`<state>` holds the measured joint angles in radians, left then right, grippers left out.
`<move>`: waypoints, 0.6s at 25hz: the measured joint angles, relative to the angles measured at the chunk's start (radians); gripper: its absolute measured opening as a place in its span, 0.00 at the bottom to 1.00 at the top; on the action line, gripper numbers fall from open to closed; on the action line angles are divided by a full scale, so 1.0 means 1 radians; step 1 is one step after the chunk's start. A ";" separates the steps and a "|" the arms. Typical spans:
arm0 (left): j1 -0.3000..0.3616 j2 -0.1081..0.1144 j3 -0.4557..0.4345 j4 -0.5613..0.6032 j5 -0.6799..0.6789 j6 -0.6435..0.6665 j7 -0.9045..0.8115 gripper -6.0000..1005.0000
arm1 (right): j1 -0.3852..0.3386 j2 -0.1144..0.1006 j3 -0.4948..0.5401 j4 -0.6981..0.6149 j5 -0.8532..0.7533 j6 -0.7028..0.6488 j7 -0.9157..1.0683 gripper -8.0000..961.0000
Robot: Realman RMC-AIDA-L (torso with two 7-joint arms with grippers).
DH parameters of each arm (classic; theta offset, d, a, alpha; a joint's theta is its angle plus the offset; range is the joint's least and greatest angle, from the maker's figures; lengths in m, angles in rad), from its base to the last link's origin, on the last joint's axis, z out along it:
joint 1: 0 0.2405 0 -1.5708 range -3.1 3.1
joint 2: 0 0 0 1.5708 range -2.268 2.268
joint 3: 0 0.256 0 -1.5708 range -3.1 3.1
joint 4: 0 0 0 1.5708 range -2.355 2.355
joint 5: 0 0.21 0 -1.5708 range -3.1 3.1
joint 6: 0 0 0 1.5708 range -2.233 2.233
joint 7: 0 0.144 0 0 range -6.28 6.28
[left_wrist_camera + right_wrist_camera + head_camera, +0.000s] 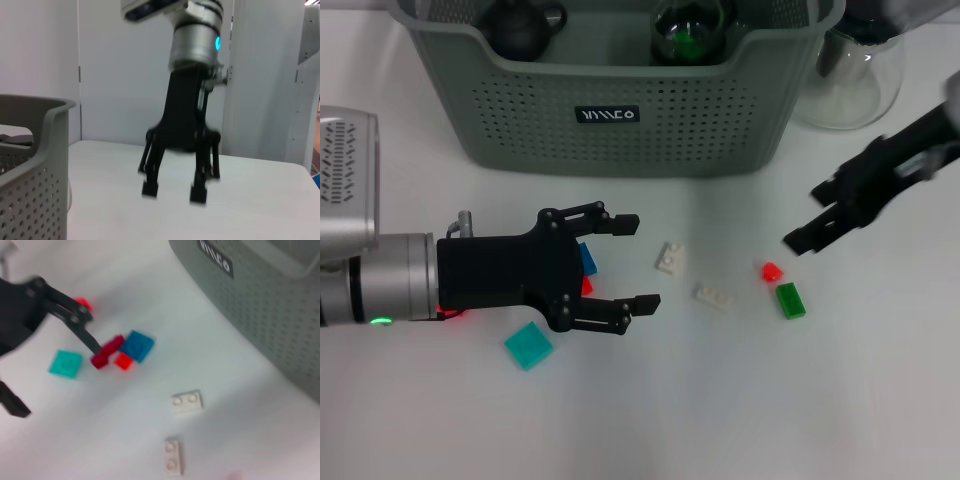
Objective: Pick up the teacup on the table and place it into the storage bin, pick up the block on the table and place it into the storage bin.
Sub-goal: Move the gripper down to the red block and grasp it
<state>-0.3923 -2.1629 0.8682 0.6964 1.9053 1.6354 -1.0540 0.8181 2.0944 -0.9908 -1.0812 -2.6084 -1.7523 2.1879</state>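
The right pincer, jaws apart, is hovering at centre right just above-right of the red block and green block on the table. The left pincer, also apart, is lying over the blue block. The storage bin, top centre, is holding a dark teapot and a glass vessel.

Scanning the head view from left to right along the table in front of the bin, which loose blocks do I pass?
teal block → blue block (partly under the left gripper) → white block → second white block → small red block → green block, below the right gripper.
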 joint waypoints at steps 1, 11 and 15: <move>0.000 0.000 0.000 -0.001 0.000 -0.002 0.001 0.89 | 0.010 0.004 -0.033 0.028 -0.002 0.035 0.008 0.92; 0.005 -0.001 0.000 -0.002 -0.005 -0.006 0.004 0.88 | 0.025 0.010 -0.317 0.132 0.035 0.262 0.107 0.88; 0.006 -0.002 0.000 -0.002 -0.008 -0.007 0.005 0.88 | 0.022 0.011 -0.393 0.142 0.042 0.285 0.122 0.86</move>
<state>-0.3866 -2.1644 0.8682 0.6949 1.8977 1.6288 -1.0494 0.8403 2.1056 -1.3842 -0.9393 -2.5664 -1.4676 2.3103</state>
